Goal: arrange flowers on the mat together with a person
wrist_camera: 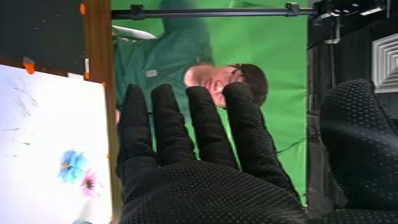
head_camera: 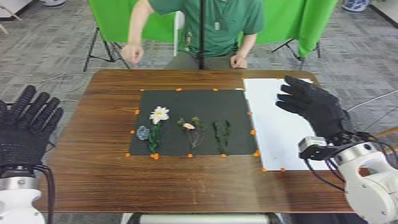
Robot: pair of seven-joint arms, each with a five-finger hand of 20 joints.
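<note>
Four in a loose row on the dark square mat (head_camera: 226, 104), white green-stemmed flower (head_camera: 159, 115), pale blue piece (head_camera: 142, 132), cream twiggy bloom (head_camera: 188, 126), green leafy sprig (head_camera: 222, 134), black-gloved left robot hand (head_camera: 24, 135) wide left of mat, black-gloved right robot hand (head_camera: 315, 107) wide too, right of mat

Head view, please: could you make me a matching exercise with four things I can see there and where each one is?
Column one
1. White flower
2. White sheet
3. Right hand
4. Left hand

Column two
A. raised, fingers straight, at the right side of the table
B. on the dark mat
C. beyond the table's left edge
D. lying flat beside the dark mat

Right pairs: 1-B, 2-D, 3-A, 4-C
</note>
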